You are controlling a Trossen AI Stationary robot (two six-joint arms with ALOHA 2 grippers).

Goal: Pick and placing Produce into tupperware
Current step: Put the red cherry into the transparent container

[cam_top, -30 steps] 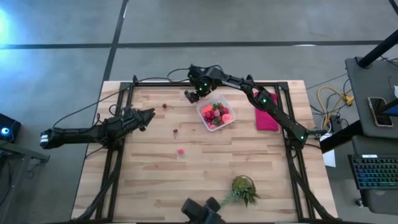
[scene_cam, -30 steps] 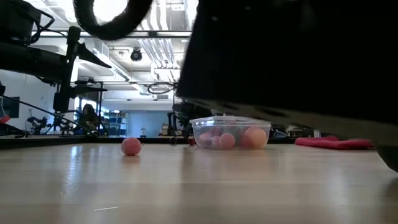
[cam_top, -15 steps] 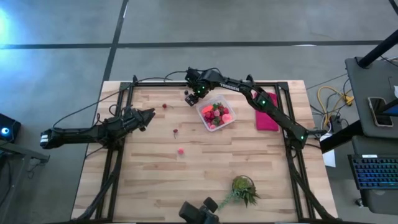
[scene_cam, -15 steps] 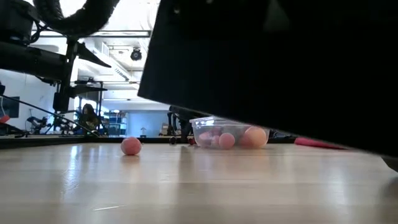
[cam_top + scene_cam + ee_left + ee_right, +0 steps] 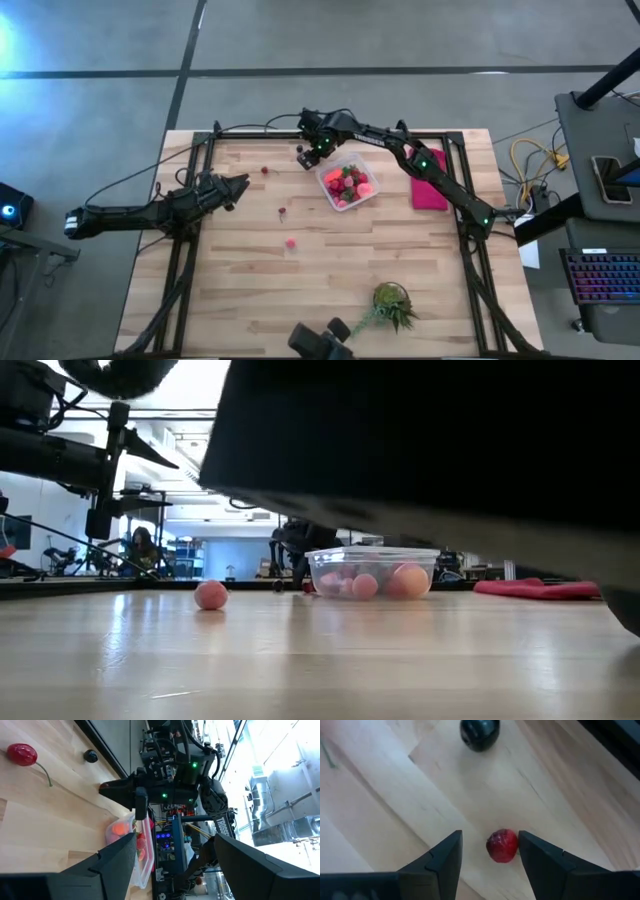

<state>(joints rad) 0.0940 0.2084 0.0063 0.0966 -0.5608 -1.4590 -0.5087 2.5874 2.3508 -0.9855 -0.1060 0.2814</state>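
Observation:
The clear tupperware (image 5: 347, 184) stands toward the table's far side with several red and pink produce pieces inside; it also shows in the low view (image 5: 372, 572). My right gripper (image 5: 303, 156) hovers open just left of it, pointing down. In its wrist view (image 5: 490, 840) a small red berry (image 5: 502, 845) lies on the wood between the fingertips, untouched. A red cherry-like piece (image 5: 265, 170), a small dark piece (image 5: 283, 211) and a pink ball (image 5: 290, 242) lie loose on the table. My left gripper (image 5: 240, 183) waits open at the left.
A magenta cloth (image 5: 430, 180) lies flat right of the tupperware. A green spiky plant (image 5: 392, 303) stands near the near edge. The small dark piece (image 5: 479, 730) sits on the wood beyond the berry. Bare wood stretches across the table's middle.
My right gripper has barely moved, still hovering over the wood beside the tupperware's far-left corner. Its fingers have stayed open. The produce and tupperware have kept still.

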